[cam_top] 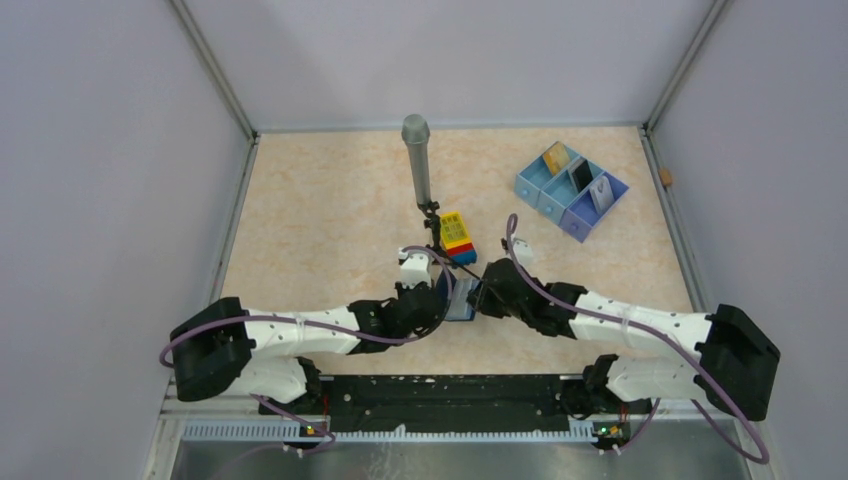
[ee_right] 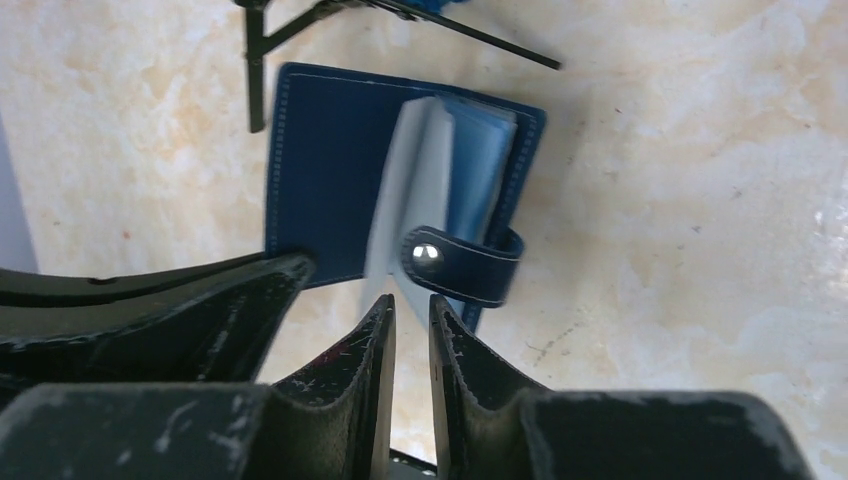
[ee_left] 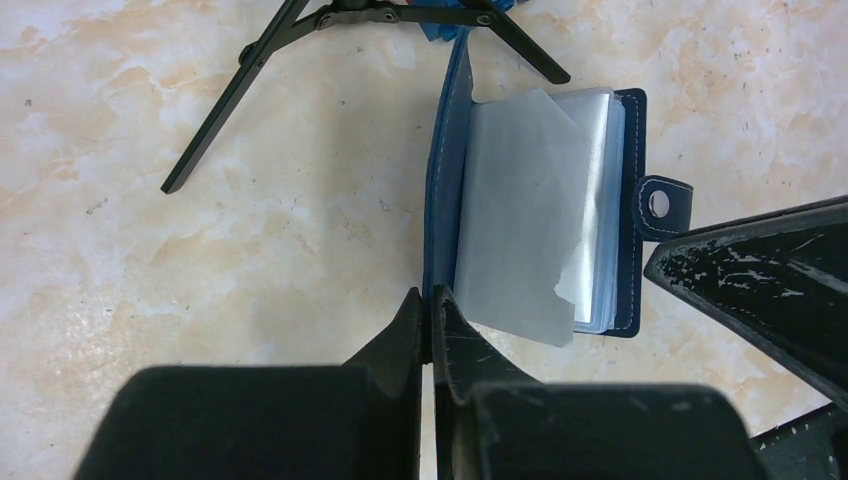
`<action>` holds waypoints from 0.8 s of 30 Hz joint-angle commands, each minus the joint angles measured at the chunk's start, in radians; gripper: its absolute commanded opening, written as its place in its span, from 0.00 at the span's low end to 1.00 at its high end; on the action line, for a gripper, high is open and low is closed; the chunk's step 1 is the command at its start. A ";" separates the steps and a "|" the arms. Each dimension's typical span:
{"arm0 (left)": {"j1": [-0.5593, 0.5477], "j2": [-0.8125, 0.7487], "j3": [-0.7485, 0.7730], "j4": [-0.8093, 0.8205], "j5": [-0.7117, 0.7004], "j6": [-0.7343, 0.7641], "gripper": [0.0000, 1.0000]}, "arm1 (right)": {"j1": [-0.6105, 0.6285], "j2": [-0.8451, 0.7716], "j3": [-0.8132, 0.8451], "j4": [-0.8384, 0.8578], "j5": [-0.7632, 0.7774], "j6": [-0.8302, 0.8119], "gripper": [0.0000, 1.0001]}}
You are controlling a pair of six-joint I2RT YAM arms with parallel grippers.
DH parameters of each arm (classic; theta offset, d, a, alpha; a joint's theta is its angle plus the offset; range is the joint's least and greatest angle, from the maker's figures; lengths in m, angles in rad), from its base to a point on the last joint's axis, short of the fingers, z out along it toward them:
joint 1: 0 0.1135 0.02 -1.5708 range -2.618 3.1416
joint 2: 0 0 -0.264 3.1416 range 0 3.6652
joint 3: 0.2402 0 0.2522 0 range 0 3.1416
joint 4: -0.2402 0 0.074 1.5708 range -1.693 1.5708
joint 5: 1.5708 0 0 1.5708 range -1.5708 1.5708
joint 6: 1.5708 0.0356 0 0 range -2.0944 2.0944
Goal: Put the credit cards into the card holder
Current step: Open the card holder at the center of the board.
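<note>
Over the card holder [cam_top: 461, 299], low-stretched left arm [cam_top: 300, 335] meets right arm [cam_top: 640, 325].

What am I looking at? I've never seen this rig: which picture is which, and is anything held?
Two robot arms are bolted at the near edge of the table. The wide picture looks down from above and behind them. The other two come from a camera on each wrist, so the black fingers below are that arm's own. On the table lie an open navy card holder, a toy brick block, a grey cylinder on a tripod, and a pale blue tray with the credit cards in its compartments. The left gripper is shut on the card holder's cover, holding it up. The right gripper sits by the snap tab, jaws slightly apart, nothing visibly between them.
</note>
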 commanded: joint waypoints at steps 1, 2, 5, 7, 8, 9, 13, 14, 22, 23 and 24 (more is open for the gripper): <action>0.004 -0.010 0.030 -0.020 -0.002 -0.009 0.00 | 0.014 0.015 0.024 -0.075 0.052 0.033 0.19; 0.004 -0.005 0.029 -0.022 -0.002 -0.013 0.00 | 0.015 0.013 0.019 -0.082 0.053 0.041 0.20; 0.008 0.003 0.029 -0.028 0.000 -0.021 0.00 | 0.014 -0.009 -0.013 -0.081 0.049 0.061 0.24; 0.009 0.004 0.029 -0.028 0.001 -0.021 0.00 | 0.015 -0.031 -0.050 -0.046 0.032 0.070 0.28; 0.009 0.003 0.029 -0.028 0.002 -0.021 0.00 | 0.015 -0.042 -0.073 -0.017 0.020 0.073 0.30; 0.010 0.002 0.029 -0.028 0.002 -0.021 0.00 | 0.015 -0.055 -0.097 0.020 0.007 0.074 0.32; 0.013 0.008 0.029 -0.028 0.007 -0.024 0.00 | 0.015 -0.089 -0.167 0.112 -0.022 0.106 0.38; 0.015 0.008 0.029 -0.029 0.009 -0.025 0.00 | 0.015 -0.091 -0.177 0.120 -0.024 0.107 0.38; 0.016 0.005 0.026 -0.027 0.014 -0.028 0.00 | 0.015 -0.099 -0.212 0.197 -0.011 0.123 0.34; 0.016 0.005 0.026 -0.027 0.014 -0.028 0.00 | 0.015 -0.099 -0.217 0.213 -0.010 0.123 0.34; 0.016 0.006 0.025 -0.027 0.015 -0.028 0.00 | 0.014 -0.098 -0.220 0.223 -0.010 0.123 0.34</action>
